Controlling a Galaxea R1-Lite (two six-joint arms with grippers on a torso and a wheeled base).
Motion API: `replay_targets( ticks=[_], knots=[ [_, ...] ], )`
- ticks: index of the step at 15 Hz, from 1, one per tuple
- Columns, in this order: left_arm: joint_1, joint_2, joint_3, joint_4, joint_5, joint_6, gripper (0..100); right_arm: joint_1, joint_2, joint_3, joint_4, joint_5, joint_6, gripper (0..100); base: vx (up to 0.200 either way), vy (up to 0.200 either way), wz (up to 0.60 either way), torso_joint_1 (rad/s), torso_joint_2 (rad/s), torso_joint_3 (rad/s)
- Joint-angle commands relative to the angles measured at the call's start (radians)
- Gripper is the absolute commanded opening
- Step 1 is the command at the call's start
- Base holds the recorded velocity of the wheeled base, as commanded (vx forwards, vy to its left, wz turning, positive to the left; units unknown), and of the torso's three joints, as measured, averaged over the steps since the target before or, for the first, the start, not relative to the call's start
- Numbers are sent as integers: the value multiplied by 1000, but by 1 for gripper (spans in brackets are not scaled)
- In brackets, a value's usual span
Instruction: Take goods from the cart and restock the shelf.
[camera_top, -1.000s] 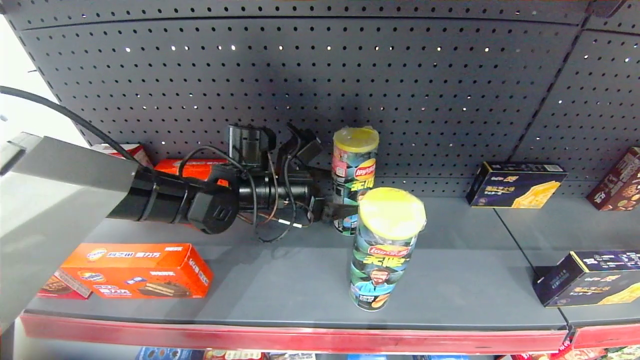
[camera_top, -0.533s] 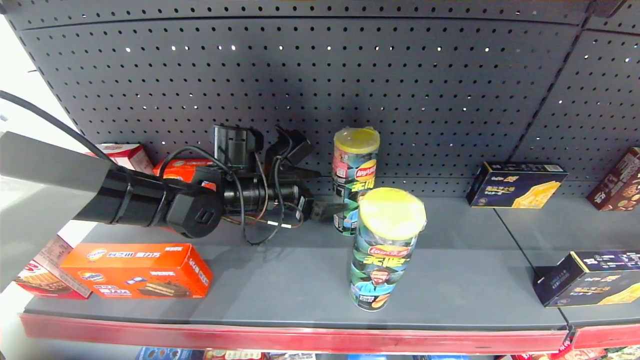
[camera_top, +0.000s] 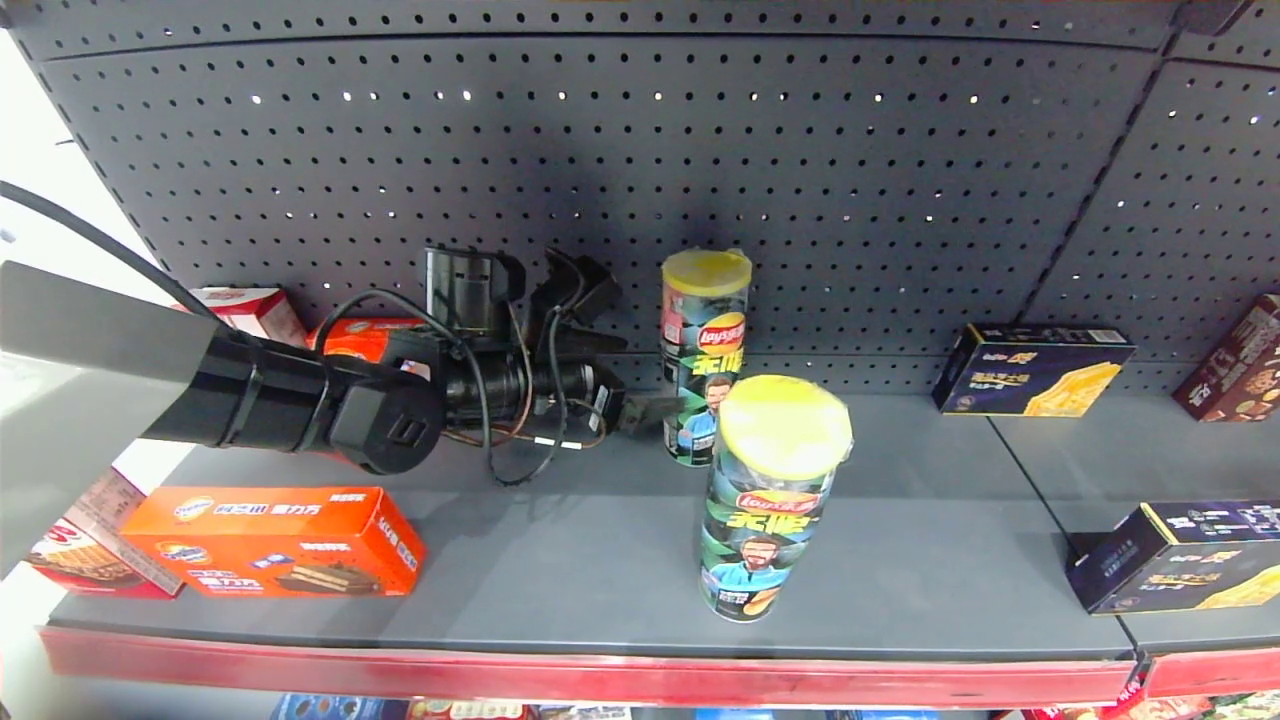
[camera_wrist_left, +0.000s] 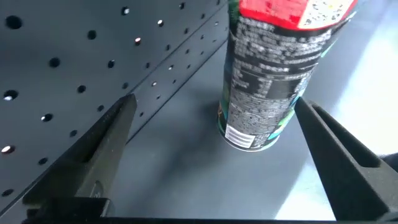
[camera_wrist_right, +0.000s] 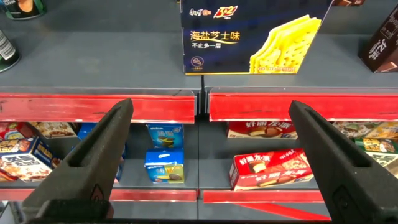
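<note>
Head view: the rear can (camera_top: 703, 355) stands upright at the back of the shelf (camera_top: 560, 570), close to the pegboard (camera_top: 640, 150) and behind the front can (camera_top: 775, 495) — apparently to fill the row from the rear. Just beside it sits the left gripper (camera_top: 648, 385). Left wrist view: fingers (camera_wrist_left: 93, 162) wide apart, clear of the can, holding nothing. Right wrist view: the right gripper (camera_wrist_right: 211, 104) faces the shelf edge — fingers spread, empty.

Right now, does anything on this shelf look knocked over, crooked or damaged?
Nothing spilled or tipped: the rear can, by the open left gripper, and the front can both stand upright. The dark box at front right sits square on the shelf.
</note>
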Motion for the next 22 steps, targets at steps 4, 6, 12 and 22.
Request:
replay_targets(
  ticks=[4,6,12,22],
  knots=[
    [0,0,-1,-1,35,-19,100,0,-1,0,0,0,0,100,0,0,0,0,0,0],
    [3,1,-1,-1,43,-21,100,0,-1,0,0,0,0,100,0,0,0,0,0,0],
    [23,12,-2,-2,78,-18,100,0,1,0,0,0,0,100,0,0,0,0,0,0],
    [20,-17,19,-22,244,28,100,0,1,0,0,0,0,100,0,0,0,0,0,0]
  ],
)
